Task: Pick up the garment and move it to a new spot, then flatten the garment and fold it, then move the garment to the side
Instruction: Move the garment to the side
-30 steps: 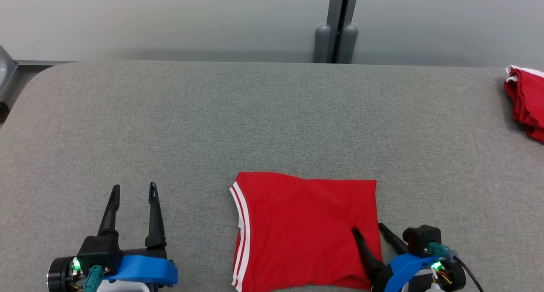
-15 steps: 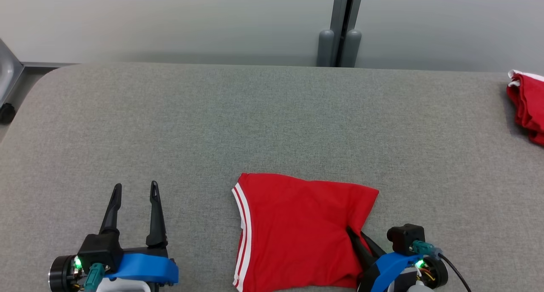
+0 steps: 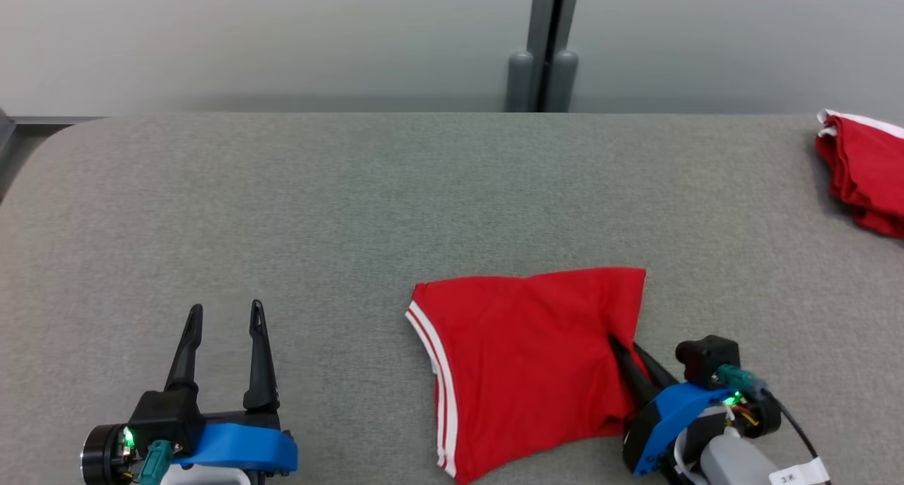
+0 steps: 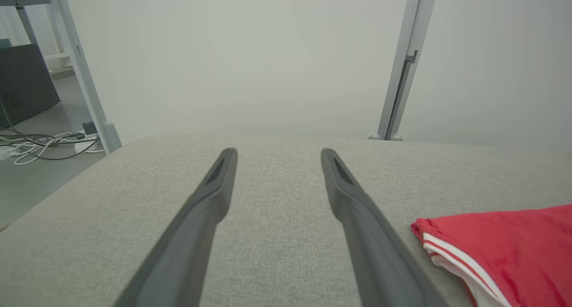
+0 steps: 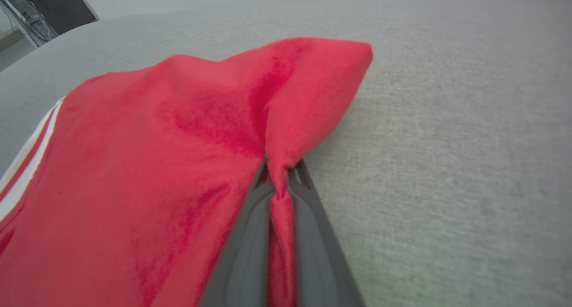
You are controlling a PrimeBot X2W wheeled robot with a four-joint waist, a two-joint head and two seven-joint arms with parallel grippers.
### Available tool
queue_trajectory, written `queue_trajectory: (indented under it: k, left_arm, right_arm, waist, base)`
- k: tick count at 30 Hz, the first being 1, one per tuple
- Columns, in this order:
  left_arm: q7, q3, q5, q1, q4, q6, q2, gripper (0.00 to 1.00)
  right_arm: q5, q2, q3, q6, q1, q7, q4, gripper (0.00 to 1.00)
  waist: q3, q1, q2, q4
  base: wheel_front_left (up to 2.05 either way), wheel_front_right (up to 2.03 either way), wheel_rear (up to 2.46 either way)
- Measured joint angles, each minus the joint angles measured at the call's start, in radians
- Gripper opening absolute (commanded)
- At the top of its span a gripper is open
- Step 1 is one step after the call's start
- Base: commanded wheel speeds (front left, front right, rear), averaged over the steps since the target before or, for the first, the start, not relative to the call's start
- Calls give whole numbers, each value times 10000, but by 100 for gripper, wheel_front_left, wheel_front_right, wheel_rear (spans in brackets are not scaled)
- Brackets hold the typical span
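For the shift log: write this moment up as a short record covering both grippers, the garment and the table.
surface: grey fabric table
garment: red garment, white-striped left edge, folded, lying on the table, right edge bunched
right arm: right gripper shut on the garment's right edge
left arm: left gripper open, empty, left of the garment, apart from it
other: second red cloth at the table's far right
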Motion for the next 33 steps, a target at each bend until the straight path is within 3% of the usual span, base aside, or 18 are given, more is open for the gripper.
queue_trajectory:
  k: [20,33]
  left_arm:
    - [0,-46,316,-994,-535,-142,79,100]
    - [0,-25,493,-1400,-719,-169,311,100]
  right_arm:
    - [-56,-800,-1693,0,-294,-75,-1264,0]
    - [-244,-890,-2383,0,-96,-75,-1891,0]
  waist:
    - [1725,2,1,-2685]
    - [2466,1,1,-3404]
  base:
    - [0,0,0]
    - [0,0,0]
